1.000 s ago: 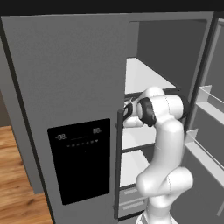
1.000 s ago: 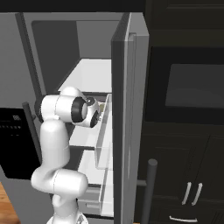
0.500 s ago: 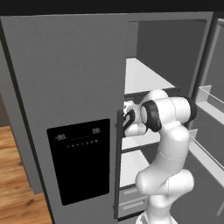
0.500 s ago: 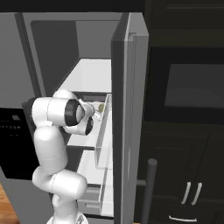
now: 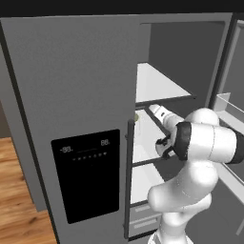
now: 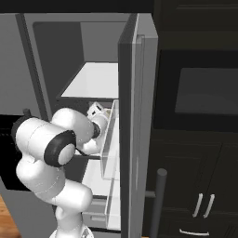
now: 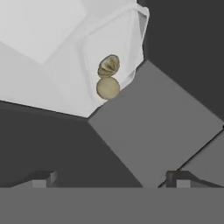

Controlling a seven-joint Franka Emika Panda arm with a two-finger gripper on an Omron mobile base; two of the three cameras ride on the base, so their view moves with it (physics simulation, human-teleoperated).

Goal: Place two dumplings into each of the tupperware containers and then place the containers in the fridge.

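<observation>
Two dumplings (image 7: 108, 77), one tupperware container (image 7: 131, 35), one fridge (image 5: 86, 95).

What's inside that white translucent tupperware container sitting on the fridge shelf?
Two lumpy olive-beige dumplings lie touching in the white translucent rectangular tupperware container on the fridge's white shelf. Nothing covers them.

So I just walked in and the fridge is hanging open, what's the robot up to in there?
The robot arm is drawing back out of the open fridge. A tupperware container sits on a white fridge shelf with two dumplings inside. The gripper is open with nothing between its fingers, a little way off from the container, so that one looks delivered.
</observation>
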